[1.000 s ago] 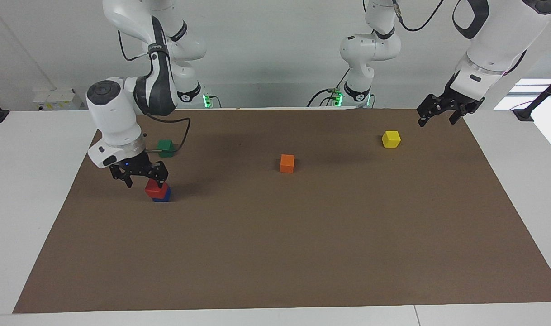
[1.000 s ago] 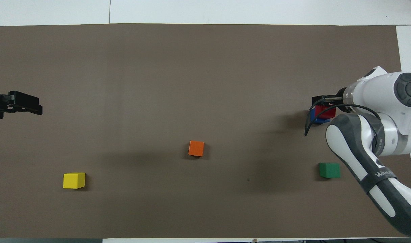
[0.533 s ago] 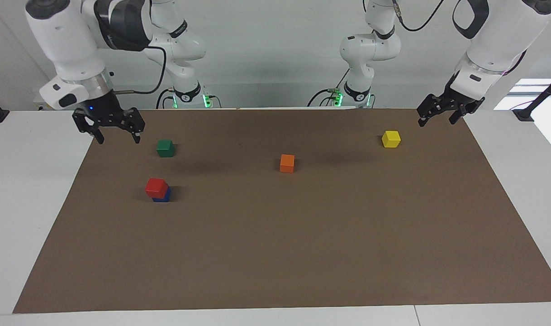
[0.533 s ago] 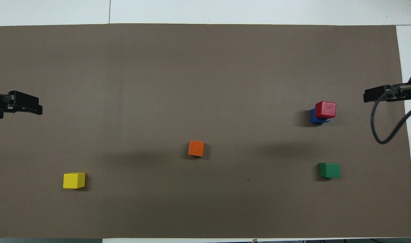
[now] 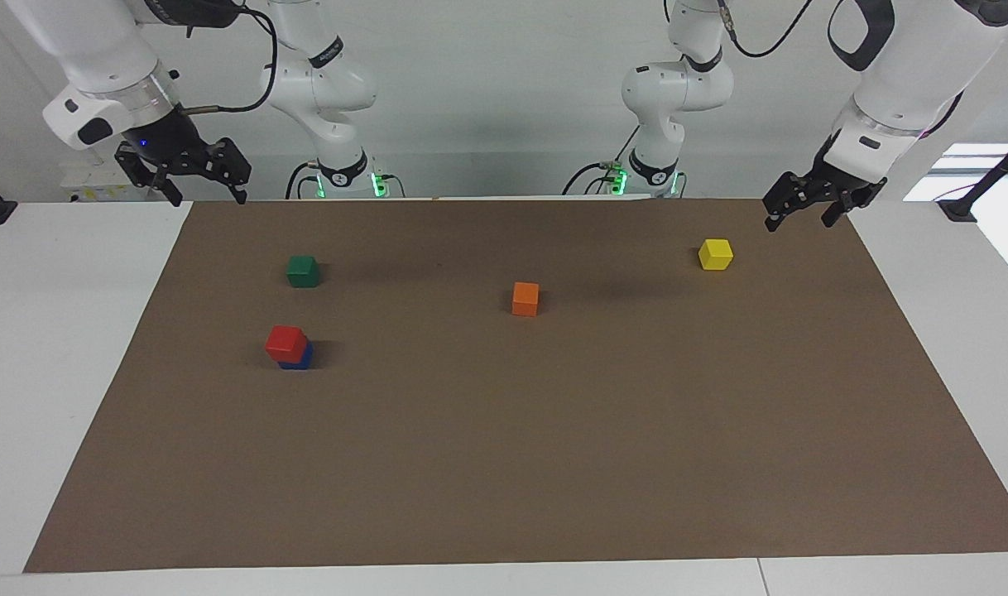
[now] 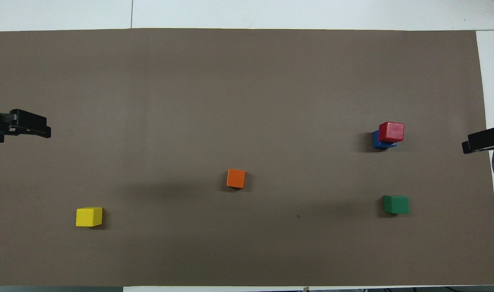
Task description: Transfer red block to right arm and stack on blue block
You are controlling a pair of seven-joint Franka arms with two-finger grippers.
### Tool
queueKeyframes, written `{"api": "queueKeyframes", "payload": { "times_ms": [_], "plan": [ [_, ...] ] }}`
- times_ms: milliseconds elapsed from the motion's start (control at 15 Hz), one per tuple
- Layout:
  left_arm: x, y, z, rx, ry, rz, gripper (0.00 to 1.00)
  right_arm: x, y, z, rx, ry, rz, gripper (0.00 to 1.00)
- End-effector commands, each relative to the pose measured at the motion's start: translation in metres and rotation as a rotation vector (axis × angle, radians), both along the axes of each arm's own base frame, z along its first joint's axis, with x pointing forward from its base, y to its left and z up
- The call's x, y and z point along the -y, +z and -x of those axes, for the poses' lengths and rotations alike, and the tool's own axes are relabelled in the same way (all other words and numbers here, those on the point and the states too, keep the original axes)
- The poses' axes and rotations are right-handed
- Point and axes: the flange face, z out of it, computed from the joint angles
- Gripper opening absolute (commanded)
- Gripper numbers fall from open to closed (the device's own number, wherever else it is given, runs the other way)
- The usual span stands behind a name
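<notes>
Facing view shows the red block (image 5: pixel 285 342) resting on the blue block (image 5: pixel 299 357), lower left of centre. Since a second ago the right gripper (image 5: pixel 198 172) has lifted to the upper left, jaws wide and empty, so the stacking looks done. The left gripper (image 5: pixel 810 204) waits upper right, jaws apart. A brown mat (image 5: pixel 554 463) covers the white table (image 5: pixel 65 348).

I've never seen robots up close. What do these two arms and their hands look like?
Both arms are glossy white, with rounded joints and dark bands. Each ends in a silver wrist ring and a black two-finger gripper. The right gripper has a small blue wrist light and a looping black cable. The left gripper shows no such light. Green lights glow at both bases.
</notes>
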Motion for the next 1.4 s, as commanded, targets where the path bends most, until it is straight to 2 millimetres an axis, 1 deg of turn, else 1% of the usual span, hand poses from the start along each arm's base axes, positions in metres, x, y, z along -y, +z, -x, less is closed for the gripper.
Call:
{"api": "queueKeyframes", "payload": {
  "times_ms": [0,267,1067,1333],
  "plan": [
    [-0.001,0.002,0.007,0.005,-0.010,0.016,1.00,0.010,0.004,0.001,-0.001,0.020,0.023,1.00],
    [-0.001,0.002,0.007,0.005,-0.010,0.016,1.00,0.014,0.009,-0.010,0.062,0.028,0.041,1.00],
    [-0.001,0.002,0.007,0.005,-0.010,0.016,1.00,0.013,0.012,-0.008,0.068,0.027,0.041,1.00],
    [-0.001,0.002,0.007,0.005,-0.010,0.016,1.00,0.017,0.012,-0.008,0.068,0.022,0.041,1.00]
  ]
}}
